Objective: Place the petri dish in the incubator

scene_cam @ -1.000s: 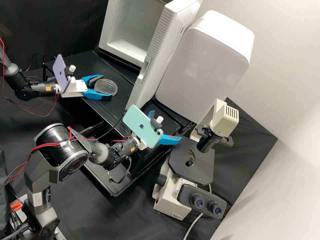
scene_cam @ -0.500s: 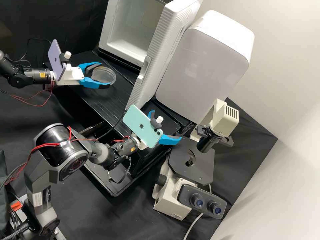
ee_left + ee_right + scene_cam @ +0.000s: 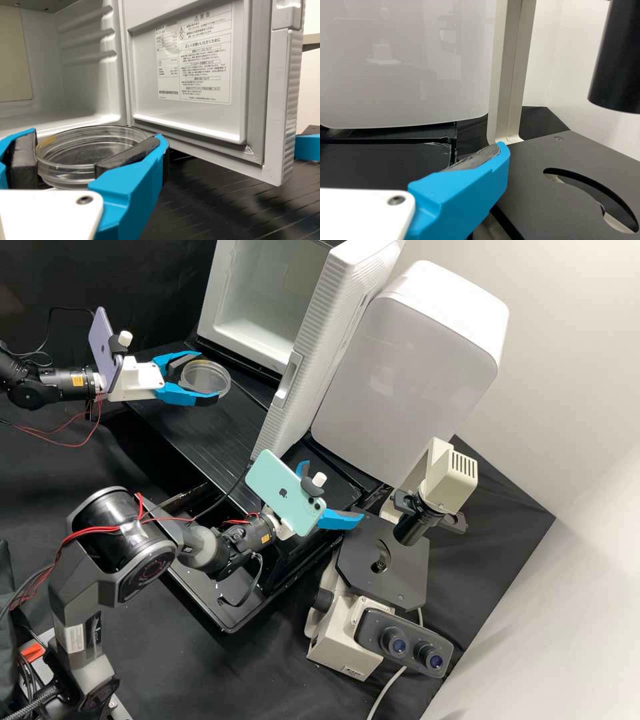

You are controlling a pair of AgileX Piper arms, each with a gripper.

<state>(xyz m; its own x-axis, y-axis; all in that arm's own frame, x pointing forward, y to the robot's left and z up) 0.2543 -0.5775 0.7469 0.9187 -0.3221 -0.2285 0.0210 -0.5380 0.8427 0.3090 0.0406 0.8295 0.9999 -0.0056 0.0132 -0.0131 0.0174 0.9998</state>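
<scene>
A clear round petri dish point(image 3: 205, 378) point(image 3: 90, 150) sits between the blue fingers of my left gripper point(image 3: 203, 379) point(image 3: 87, 160), which is shut on it. The dish hangs level above the black bench, just in front of the white incubator point(image 3: 260, 300), whose chamber point(image 3: 75, 65) stands open. The incubator's door point(image 3: 320, 340) point(image 3: 200, 75) is swung wide to the dish's right. My right gripper point(image 3: 339, 503) is open and holds nothing, at the near edge of the microscope stage point(image 3: 383, 567). One of its blue fingers point(image 3: 470, 180) lies beside the stage point(image 3: 560, 185).
A second white box point(image 3: 413, 367) stands behind the open door. The microscope point(image 3: 380, 620) with its eyepieces and black objective point(image 3: 617, 55) occupies the right front. A black ribbed tray point(image 3: 220, 440) covers the bench between the two arms.
My left gripper has lifted the petri dish off the bench and carried it up and slightly back toward the incubator opening. The right arm has not moved.
</scene>
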